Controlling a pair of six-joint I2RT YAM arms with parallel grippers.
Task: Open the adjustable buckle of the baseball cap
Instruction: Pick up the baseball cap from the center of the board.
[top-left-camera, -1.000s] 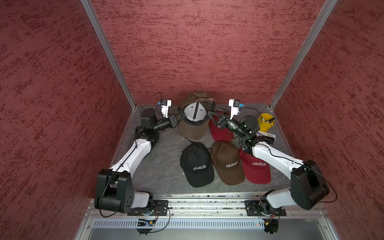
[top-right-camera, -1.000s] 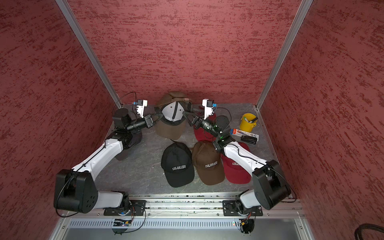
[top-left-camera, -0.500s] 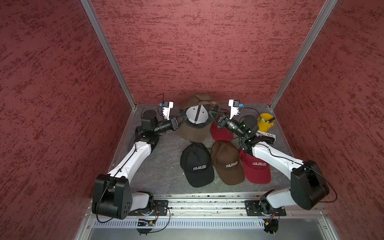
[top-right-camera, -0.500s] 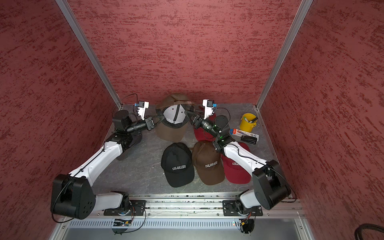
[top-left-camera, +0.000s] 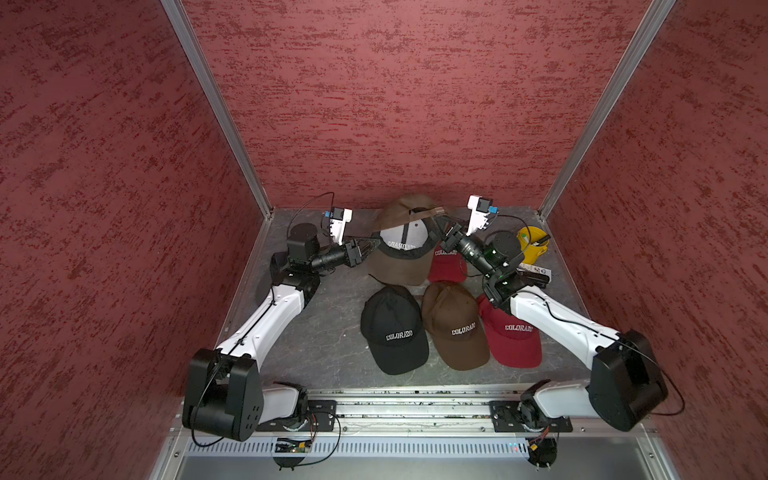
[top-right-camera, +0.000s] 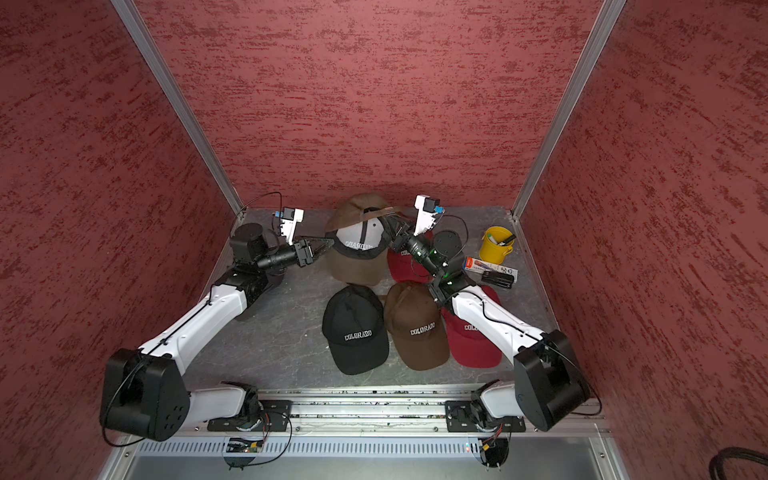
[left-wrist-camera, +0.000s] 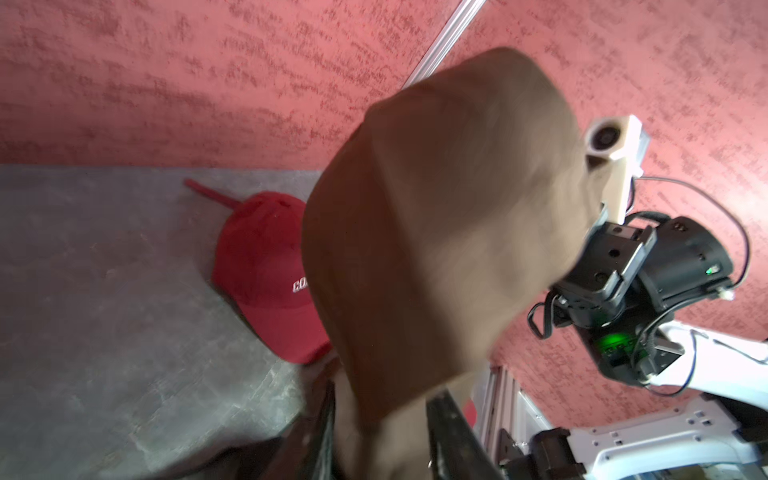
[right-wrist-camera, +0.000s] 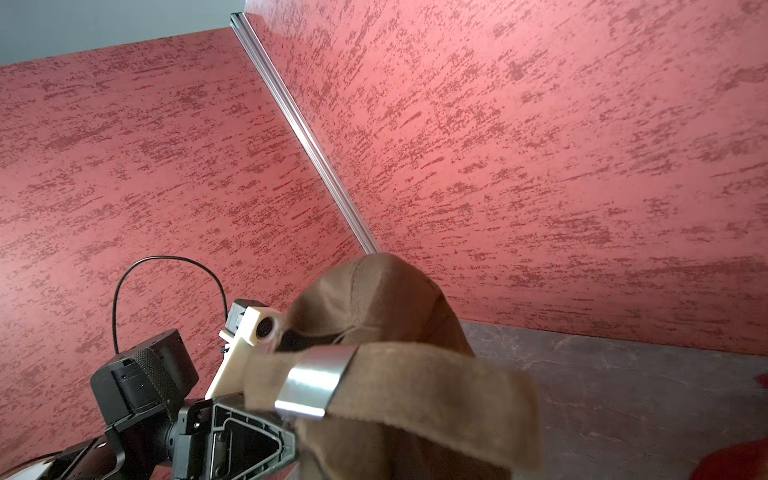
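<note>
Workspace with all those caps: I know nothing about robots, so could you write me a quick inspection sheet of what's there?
Surface: grey mottled table.
Job's things: brown cap raised off the table with its inside showing; its strap carries the metal buckle.
Clutter: black cap, second brown cap, near red cap and far red cap lying down; yellow bucket beside a small box.
Hands: left hand open, with the cap's edge between its fingers; right hand shut, apparently on the strap.
Cables: thin black cables loop at the wrists.
Surroundings: red textured walls; metal rail in front.
</note>
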